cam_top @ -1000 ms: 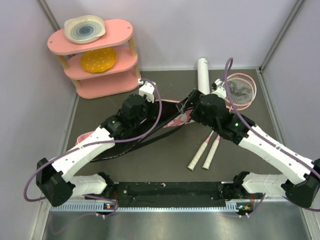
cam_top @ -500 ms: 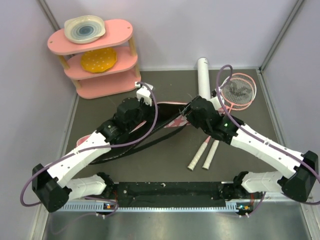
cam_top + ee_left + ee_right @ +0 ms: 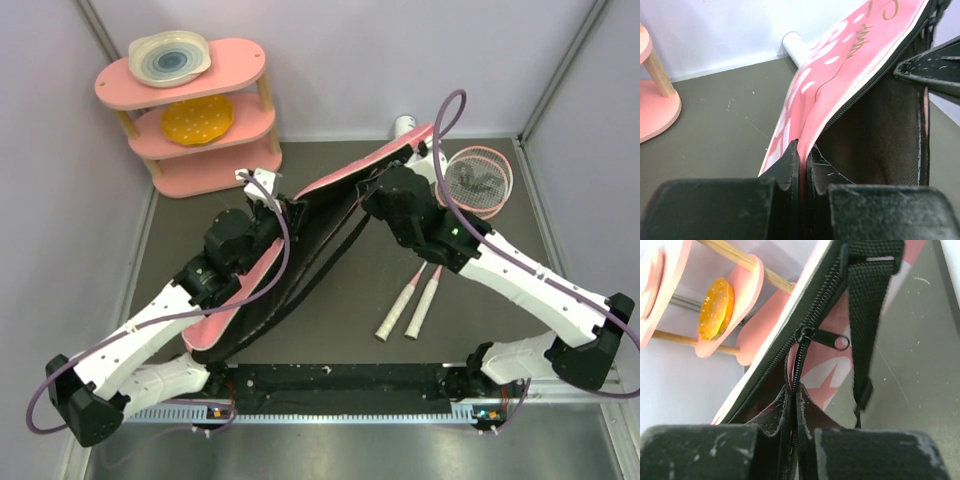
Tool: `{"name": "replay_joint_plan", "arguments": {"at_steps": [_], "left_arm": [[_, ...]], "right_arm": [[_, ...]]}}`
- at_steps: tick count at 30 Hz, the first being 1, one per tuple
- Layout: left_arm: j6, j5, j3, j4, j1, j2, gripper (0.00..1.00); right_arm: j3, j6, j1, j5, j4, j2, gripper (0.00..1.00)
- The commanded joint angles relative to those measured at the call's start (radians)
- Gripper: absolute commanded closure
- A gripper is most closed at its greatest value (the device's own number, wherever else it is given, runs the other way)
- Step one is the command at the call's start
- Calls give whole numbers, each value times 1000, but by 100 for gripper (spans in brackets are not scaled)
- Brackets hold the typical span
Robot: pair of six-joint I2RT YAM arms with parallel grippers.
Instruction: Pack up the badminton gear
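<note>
The long pink racket bag hangs lifted off the table, its dark inside spread open between my two arms. My left gripper is shut on the bag's pink flap, which is pinched between its fingers. My right gripper is shut on the opposite zipper edge, just below the zipper pull. Two pink-framed rackets lie at the right, their white handles pointing toward the front. The white tube is mostly hidden behind the bag.
A pink three-tier shelf with a bowl and an orange plate stands at the back left. The bag's black strap dangles beside the opening. Grey walls close in on both sides. The arm bases sit along the front edge.
My right gripper has shut on the bag's zipper edge. Both arms have risen, lifting the bag from flat on the table and opening it. The tube is now mostly covered.
</note>
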Motion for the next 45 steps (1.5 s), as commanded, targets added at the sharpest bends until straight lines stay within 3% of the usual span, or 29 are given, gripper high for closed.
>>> {"name": "replay_joint_plan", "arguments": {"at_steps": [1, 3, 8, 10, 20, 22, 23, 24, 25, 27, 30, 31, 33, 34, 36, 37, 39, 45], "left_arm": [[-20, -7, 57, 32, 3, 34, 88], [-30, -20, 73, 11, 11, 53, 79], [-62, -12, 115, -79, 40, 107, 65], [-67, 14, 121, -81, 46, 133, 60], [-95, 161, 158, -92, 115, 204, 52], [-79, 232, 175, -78, 124, 225, 60], [-76, 237, 193, -72, 129, 234, 68], [-75, 238, 208, -77, 129, 257, 85], [-78, 234, 225, -99, 129, 270, 91], [-101, 230, 288, -123, 129, 305, 100], [-191, 150, 382, -185, 128, 354, 100], [-213, 123, 415, -193, 127, 365, 100], [-242, 106, 449, -236, 127, 403, 100], [-253, 90, 484, -270, 127, 417, 100], [-274, 37, 505, -343, 127, 448, 100], [-277, 27, 497, -353, 127, 451, 100], [-279, 2, 479, -357, 127, 457, 100], [-267, -50, 388, -330, 127, 449, 100]], "right_arm": [[71, -152, 27, 59, 49, 15, 100], [81, -214, 22, 18, 80, 28, 100], [-96, -491, -10, -284, 452, -40, 100], [-73, -507, -47, -347, 424, -17, 100], [-33, -548, -130, -620, 416, 34, 100], [-24, -550, -153, -656, 410, 52, 100], [-16, -547, -180, -697, 405, 57, 100], [-15, -548, -194, -706, 405, 68, 100], [-10, -562, -209, -719, 405, 74, 100], [28, -585, -259, -740, 385, 95, 100], [128, -632, -324, -805, 323, 167, 99], [157, -642, -332, -806, 286, 202, 80], [220, -651, -332, -789, 192, 221, 56], [228, -634, -334, -779, 165, 226, 37], [226, -585, -334, -757, 85, 217, 23], [223, -576, -334, -722, 56, 209, 10], [206, -615, -332, -716, -27, 166, 1], [-89, -633, -348, -696, 26, -148, 1]]}}
